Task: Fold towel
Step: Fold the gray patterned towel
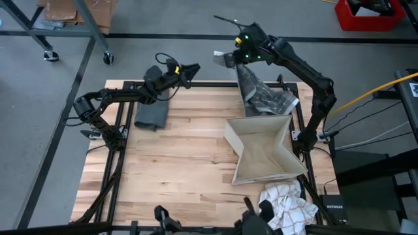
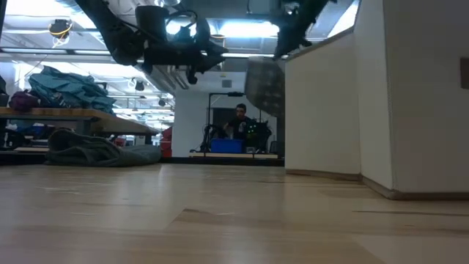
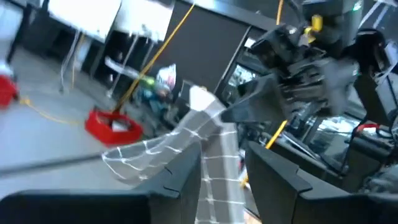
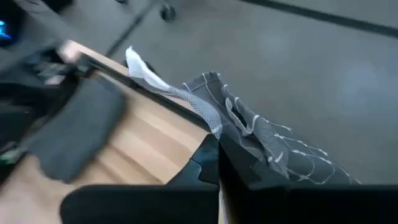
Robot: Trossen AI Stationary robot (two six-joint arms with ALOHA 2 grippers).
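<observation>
The wooden worktop (image 1: 183, 156) carries a folded grey towel (image 1: 151, 115) at ten o'clock, an open box (image 1: 264, 149) at three and a crumpled checked cloth (image 1: 287, 203) at five.

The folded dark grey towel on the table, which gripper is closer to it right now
Left. The left gripper hovers just beyond the folded dark grey towel, toward the table's far edge. The right gripper is farther off, shut on the patterned grey towel it lifts.

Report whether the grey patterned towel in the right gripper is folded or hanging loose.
Hanging loose: the right gripper pinches the patterned towel by its top, which drapes crumpled toward the box.
</observation>
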